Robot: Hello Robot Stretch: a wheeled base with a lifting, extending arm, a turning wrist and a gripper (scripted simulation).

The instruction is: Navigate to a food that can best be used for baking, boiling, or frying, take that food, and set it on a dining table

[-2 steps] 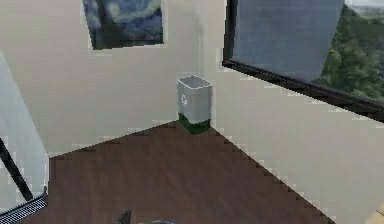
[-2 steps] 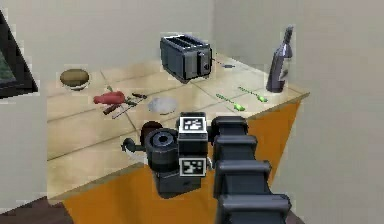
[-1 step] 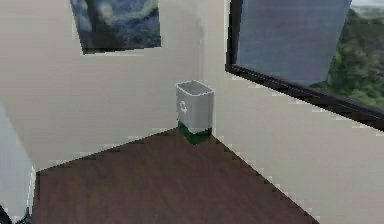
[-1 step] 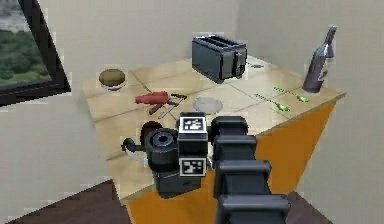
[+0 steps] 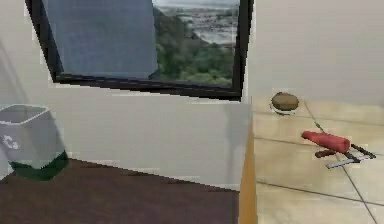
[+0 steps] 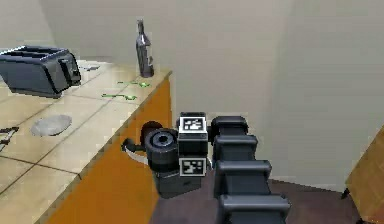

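Stage: at tan tiled table [image 5: 300,175], food untaken | brown rounded potato [image 5: 285,101] at its far corner by wall | claw [image 6: 135,148] near table's edge, spread and load: cannot tell | left: grasp, carry, set on dining table

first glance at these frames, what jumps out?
A dark-framed window onto green hills takes the forward view's upper left, a white-and-green bin below it. At that view's right, a tiled counter holds a brownish round lump, maybe a potato, and a red-handled tool. In the arm side view, the dark arm and gripper stand by the counter's orange side, a toaster and bottle on top.
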